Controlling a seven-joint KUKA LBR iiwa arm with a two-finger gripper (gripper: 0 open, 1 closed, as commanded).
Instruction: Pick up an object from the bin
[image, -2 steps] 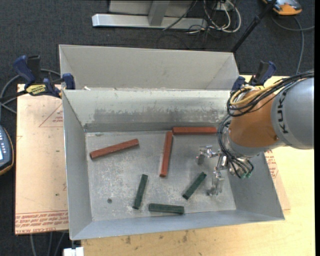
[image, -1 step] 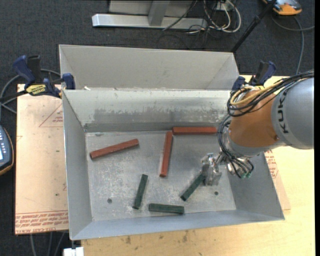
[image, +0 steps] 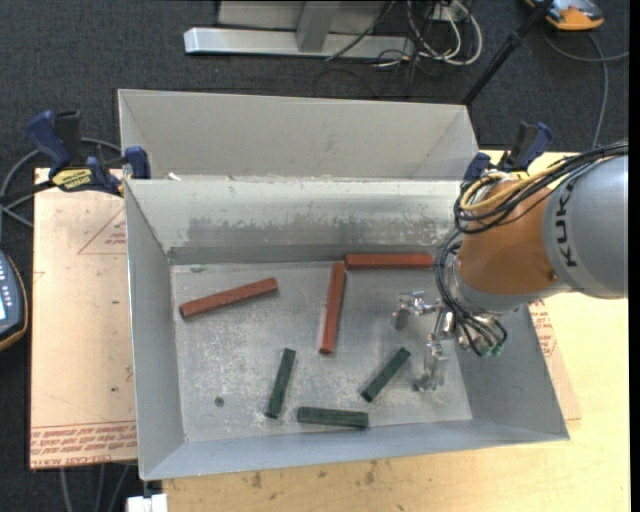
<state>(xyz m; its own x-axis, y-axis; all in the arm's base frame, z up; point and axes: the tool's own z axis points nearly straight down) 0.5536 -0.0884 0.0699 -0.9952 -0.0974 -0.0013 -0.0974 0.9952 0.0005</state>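
My gripper (image: 420, 343) hangs low over the right part of the bin floor. Its two metal fingers (image: 405, 309) stand apart, open, and hold nothing. A short dark green bar (image: 385, 374) lies slanted just to the left of the lower finger, close to it. A red-brown bar (image: 332, 308) lies nearly upright further left. Along the back wall, just behind the gripper, rests another red-brown bar (image: 390, 261).
A third red-brown bar (image: 228, 297) lies slanted at the left of the bin. Two more dark green bars are near the front, one slanted (image: 280, 383) and one flat (image: 332, 418). The arm with its orange cover and cables comes in over the bin's right wall.
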